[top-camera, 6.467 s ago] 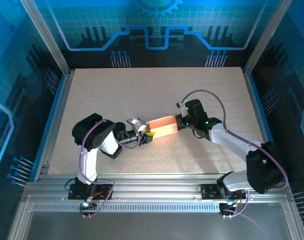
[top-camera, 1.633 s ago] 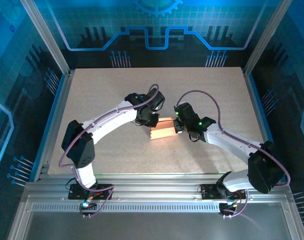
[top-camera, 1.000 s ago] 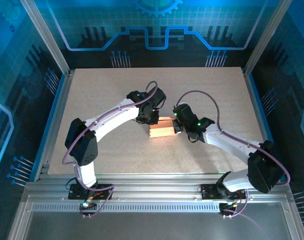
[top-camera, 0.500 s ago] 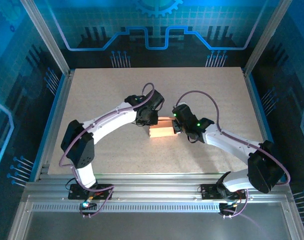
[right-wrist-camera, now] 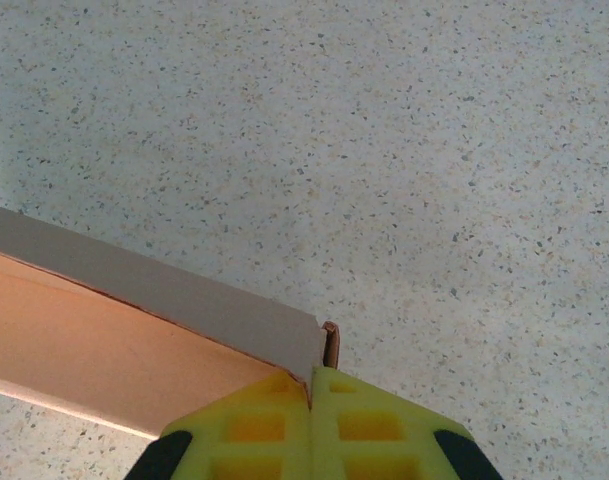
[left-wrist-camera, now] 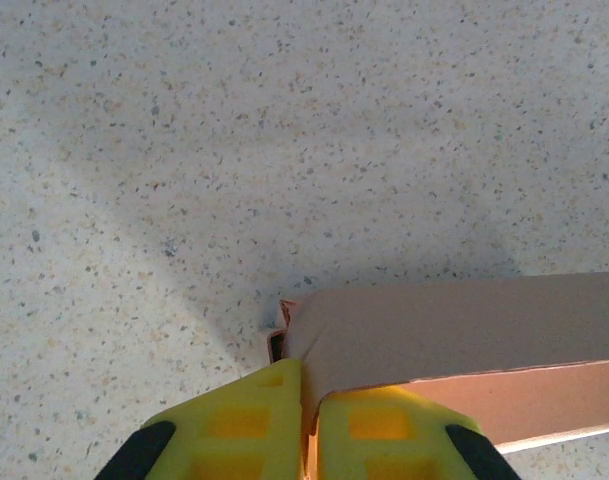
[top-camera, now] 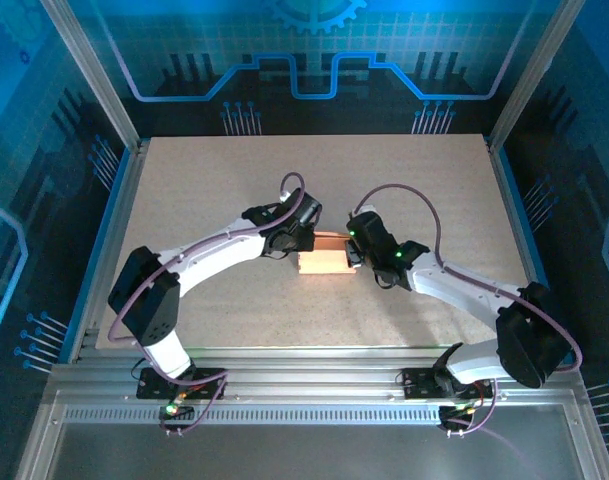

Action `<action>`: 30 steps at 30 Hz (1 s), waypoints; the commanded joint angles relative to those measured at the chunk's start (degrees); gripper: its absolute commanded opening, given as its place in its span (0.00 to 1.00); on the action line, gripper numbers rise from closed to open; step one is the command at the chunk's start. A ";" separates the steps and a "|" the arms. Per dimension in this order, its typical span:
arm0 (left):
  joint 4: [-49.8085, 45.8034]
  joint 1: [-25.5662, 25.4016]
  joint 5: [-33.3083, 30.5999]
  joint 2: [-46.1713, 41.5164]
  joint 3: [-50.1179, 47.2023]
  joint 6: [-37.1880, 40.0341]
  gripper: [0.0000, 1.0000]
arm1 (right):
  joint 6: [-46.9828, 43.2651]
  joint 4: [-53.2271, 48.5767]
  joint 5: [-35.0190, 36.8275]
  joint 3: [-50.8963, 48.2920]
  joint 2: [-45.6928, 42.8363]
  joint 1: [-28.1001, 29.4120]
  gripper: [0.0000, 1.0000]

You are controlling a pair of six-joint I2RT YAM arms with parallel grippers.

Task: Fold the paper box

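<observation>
The paper box (top-camera: 323,261), salmon-pink to tan cardboard, sits near the middle of the speckled table between both arms. My left gripper (top-camera: 298,245) holds its left end. In the left wrist view the yellow fingertips (left-wrist-camera: 254,420) are shut on a folded panel of the paper box (left-wrist-camera: 454,330), which runs off to the right. My right gripper (top-camera: 353,252) holds the right end. In the right wrist view its yellow fingertips (right-wrist-camera: 374,425) are pinched shut on the corner edge of the paper box (right-wrist-camera: 134,320), whose open inside faces down-left.
The speckled table (top-camera: 234,190) spreads out on all sides of the box. Metal frame rails (top-camera: 114,230) border it left and right, and a slotted aluminium deck (top-camera: 314,400) carries the arm bases at the near edge.
The left arm, already at the box's left end, rose a little and closed on it. The box shifted slightly and now looks narrower. The right gripper kept its hold.
</observation>
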 commanded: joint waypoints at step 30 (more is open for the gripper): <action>14.43 -2.50 -5.31 -1.63 -16.55 1.84 0.10 | 2.10 5.41 -0.85 -12.70 -7.09 3.39 0.19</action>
